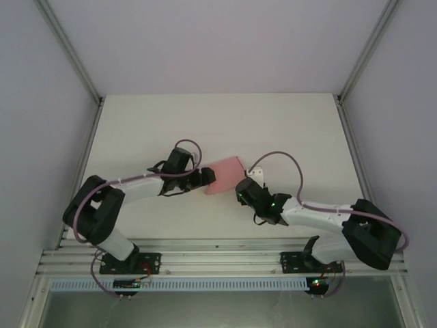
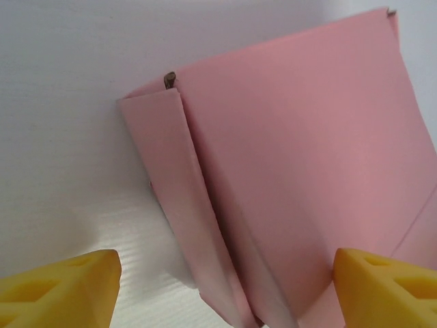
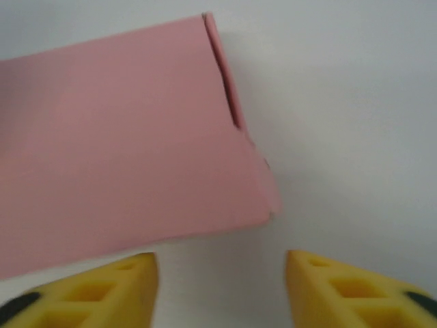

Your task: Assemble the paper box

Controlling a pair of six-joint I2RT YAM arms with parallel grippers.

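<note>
At the middle of the white tabletop (image 1: pixel 273 123) lies the paper box (image 1: pixel 224 175), between the arms. The left gripper (image 1: pixel 207 176) gapes wide around its end. The right gripper (image 1: pixel 241 187), about half open, hovers just beside it.

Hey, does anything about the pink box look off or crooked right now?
Yes. One end flap of the paper box is not flush: it stands away from the body, leaving a dark gap along its edge.
</note>
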